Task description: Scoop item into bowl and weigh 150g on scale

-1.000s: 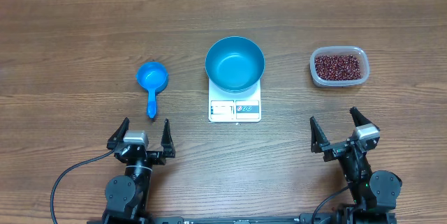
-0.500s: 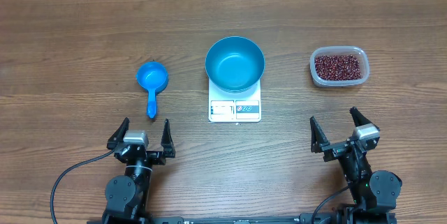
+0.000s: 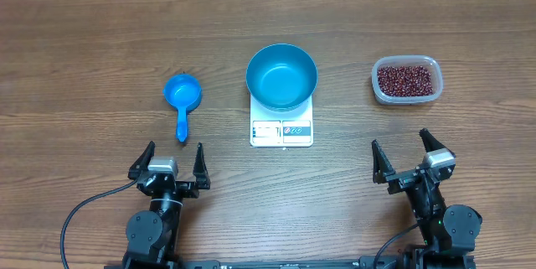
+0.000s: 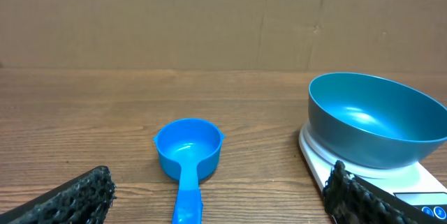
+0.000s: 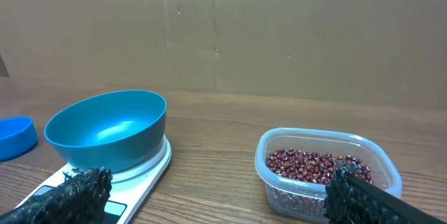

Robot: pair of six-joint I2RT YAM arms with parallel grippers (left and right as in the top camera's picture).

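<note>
We see the beans [image 3: 406, 80] as a loose heap of small, dark red-brown grains. They lie in a clear plastic tub [image 3: 376, 85] with rounded corners, at the far right of the desk [image 3: 100, 34]. None of them show in the bowl [image 3: 281, 76], whose bright blue inside is bare and glossy. The bowl is round and deep and sits upright on the white scale [image 3: 281, 131], covering most of its plate. The scale's display strip and buttons face the arms. Left of the scale, apart from it, a small blue scoop [image 3: 182, 97] lies open side up with its handle pointing toward the near edge.

Both arms sit low at the near edge, well apart from everything. The left pincer [image 3: 174, 153] is just short of the scoop's handle, with its jaws spread wide and nothing between them. The right pincer [image 3: 399, 138] points toward the tub and also gapes wide and bare. In each wrist view we see only the dark fingertips at the bottom corners.
</note>
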